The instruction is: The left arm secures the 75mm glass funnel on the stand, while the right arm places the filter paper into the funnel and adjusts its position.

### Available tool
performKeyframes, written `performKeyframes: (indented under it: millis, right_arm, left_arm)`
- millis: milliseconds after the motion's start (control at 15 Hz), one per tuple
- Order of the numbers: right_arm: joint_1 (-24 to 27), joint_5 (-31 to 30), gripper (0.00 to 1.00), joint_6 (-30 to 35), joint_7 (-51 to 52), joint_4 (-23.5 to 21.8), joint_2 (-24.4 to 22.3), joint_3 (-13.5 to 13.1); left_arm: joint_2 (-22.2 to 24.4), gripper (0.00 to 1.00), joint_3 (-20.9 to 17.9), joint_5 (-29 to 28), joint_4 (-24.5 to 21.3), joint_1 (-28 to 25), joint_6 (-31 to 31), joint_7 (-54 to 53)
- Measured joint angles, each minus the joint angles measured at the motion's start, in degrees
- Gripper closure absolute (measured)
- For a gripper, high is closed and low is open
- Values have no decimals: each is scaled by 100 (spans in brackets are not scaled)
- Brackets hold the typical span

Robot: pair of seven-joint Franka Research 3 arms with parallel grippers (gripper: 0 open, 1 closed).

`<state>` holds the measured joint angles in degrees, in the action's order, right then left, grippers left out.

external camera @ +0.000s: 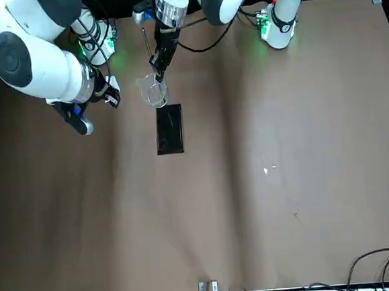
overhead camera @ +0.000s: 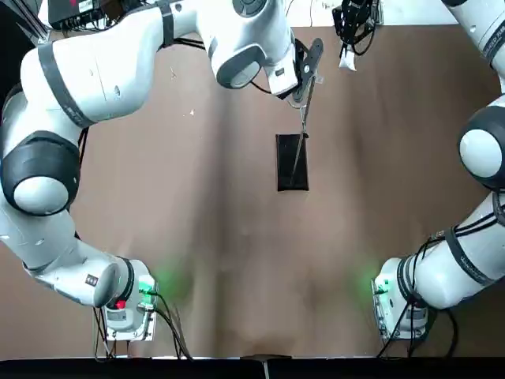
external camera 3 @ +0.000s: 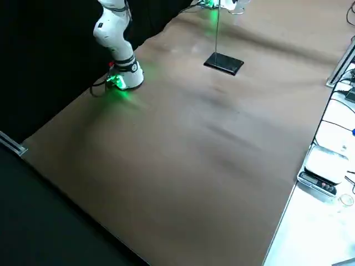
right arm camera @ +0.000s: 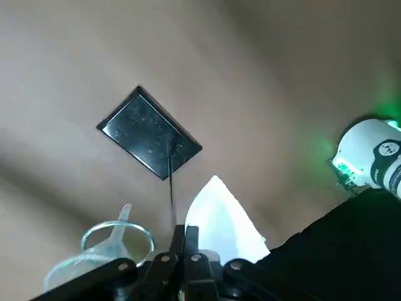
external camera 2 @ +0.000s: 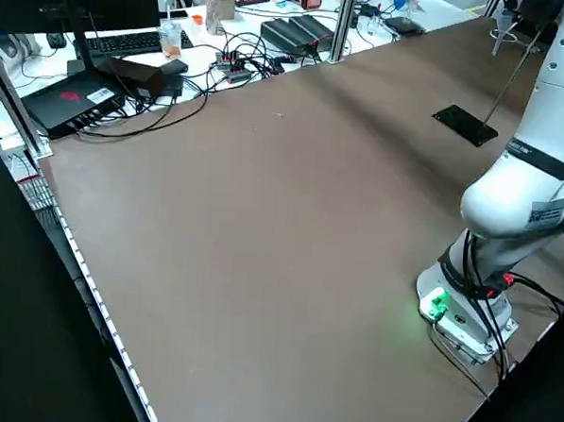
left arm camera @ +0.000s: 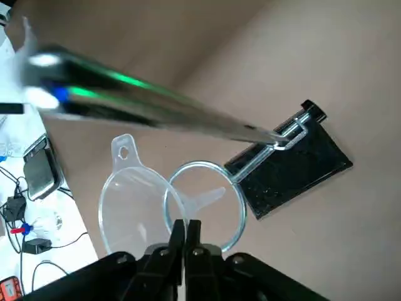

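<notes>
The stand has a black base and a thin rod carrying a wire ring. My left gripper is shut on the rim of the clear glass funnel. The funnel is tilted, with its mouth beside the ring and its stem reaching into the ring's opening. Farther along the table's far side, apart from the stand, my right gripper is shut on the white folded filter paper.
Both arm bases with green lights stand at the near edge. Cables, electronics and a keyboard lie beyond the table's left side. A scale sits off the right side. Brown tabletop surrounds the stand.
</notes>
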<state>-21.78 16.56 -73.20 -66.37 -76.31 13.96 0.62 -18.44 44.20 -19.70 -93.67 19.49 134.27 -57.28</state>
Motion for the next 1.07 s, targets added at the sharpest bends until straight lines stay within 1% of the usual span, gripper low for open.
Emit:
performKeyframes:
  millis: [333, 467, 1067]
  right_arm:
    - [-134, 3, 99, 0, -201, 35, 0, 35]
    - [-167, 3, 99, 0, -223, 35, 0, 38]
    - [-205, 3, 99, 0, -261, 36, 0, 38]
  left_arm:
    - [-18, 97, -9, -6, -121, -1, 65, 1]
    - [-21, 97, -13, -105, -168, -4, 75, 6]
    - [-85, 97, -13, -182, -250, -3, 223, 57]
